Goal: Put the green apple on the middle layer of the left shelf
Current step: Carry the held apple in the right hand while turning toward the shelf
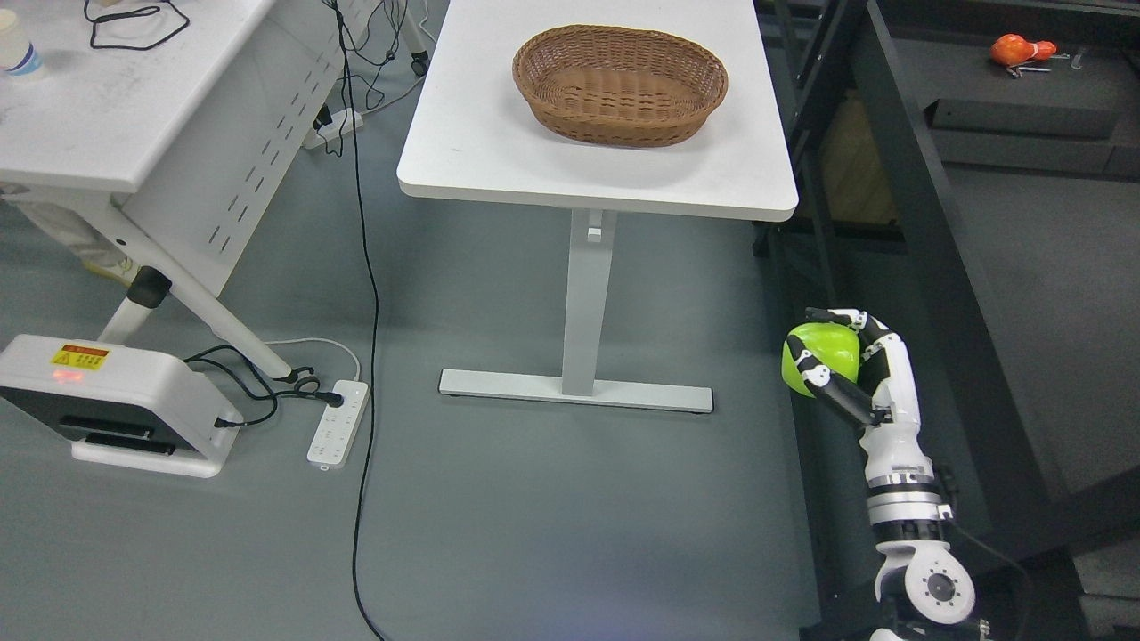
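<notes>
My right hand (833, 352) rises from the bottom right on a white and black arm and is shut on a bright green apple (824, 352). Its fingers wrap the apple from above and below. It holds the apple in the air over the grey floor, just left of a dark shelf frame (926, 231). The shelf's upper surface (1024, 89) lies at the top right. My left arm does not show.
A white table (481, 169) with a brown wicker basket (620, 83) stands ahead, its foot (574, 390) on the floor. A white desk (107, 107) is at left, with a white device (116, 401), power strip (338, 423) and cables (365, 356) below. An orange object (1020, 49) lies on the shelf.
</notes>
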{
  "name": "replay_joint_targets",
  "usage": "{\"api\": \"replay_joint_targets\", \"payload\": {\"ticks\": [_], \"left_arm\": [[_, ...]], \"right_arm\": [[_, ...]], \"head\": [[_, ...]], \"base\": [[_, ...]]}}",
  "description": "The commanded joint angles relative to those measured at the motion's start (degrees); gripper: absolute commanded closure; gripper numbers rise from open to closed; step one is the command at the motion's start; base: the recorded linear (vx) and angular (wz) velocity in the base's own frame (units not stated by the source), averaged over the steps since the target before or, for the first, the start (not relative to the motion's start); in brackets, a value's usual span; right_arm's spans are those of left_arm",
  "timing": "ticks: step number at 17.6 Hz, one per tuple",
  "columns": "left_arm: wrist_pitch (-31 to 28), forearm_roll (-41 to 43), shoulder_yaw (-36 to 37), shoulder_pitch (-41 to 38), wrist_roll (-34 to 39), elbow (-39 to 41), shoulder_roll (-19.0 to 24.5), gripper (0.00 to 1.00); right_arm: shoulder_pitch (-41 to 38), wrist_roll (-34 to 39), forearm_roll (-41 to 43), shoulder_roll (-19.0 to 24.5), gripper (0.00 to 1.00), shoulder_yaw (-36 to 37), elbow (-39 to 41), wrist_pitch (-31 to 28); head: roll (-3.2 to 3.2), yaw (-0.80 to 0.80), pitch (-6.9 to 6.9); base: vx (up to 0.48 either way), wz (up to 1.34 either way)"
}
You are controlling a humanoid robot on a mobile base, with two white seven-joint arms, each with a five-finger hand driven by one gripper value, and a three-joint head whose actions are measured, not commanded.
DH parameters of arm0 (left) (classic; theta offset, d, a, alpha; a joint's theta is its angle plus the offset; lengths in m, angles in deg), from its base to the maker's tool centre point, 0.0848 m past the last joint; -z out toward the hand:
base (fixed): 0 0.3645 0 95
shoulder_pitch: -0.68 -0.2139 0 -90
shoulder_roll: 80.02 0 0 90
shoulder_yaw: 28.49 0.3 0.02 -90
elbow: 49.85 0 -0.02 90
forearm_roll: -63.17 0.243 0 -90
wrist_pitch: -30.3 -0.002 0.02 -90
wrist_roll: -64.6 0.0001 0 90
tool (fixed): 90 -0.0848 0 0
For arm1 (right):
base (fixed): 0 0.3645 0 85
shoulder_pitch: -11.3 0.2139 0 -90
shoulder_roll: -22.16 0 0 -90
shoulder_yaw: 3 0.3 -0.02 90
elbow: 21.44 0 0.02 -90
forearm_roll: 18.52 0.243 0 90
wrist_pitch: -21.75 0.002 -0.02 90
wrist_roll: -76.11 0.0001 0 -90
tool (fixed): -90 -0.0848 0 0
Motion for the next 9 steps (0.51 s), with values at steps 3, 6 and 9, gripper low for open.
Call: {"api": "replay_joint_targets", "payload": {"ticks": [3,6,9], "left_arm": [[-0.01,0.03,0.0,1.23,-0.04,0.0,1.0,0.0],[-0.01,0.03,0.0,1.23,-0.04,0.0,1.0,0.0],[-0.01,-0.06,0.0,1.23,-0.04,0.0,1.0,0.0]], "right_arm": [[-0.15,0.04,-0.97,-0.99,1.0,-2.07,0.12,0.03],[-0.15,0.04,-0.97,-1.07,1.0,-1.98,0.12,0.03],[-0.15,0.04,-0.97,-1.07,1.0,-1.98,0.12,0.03]], "head": [[0.0,0.0,0.0],[0.0,0.0,0.0],[0.0,0.0,0.0]], "base": [[-0.267,0.07],[-0.257,0.07],[-0.244,0.06]]}}
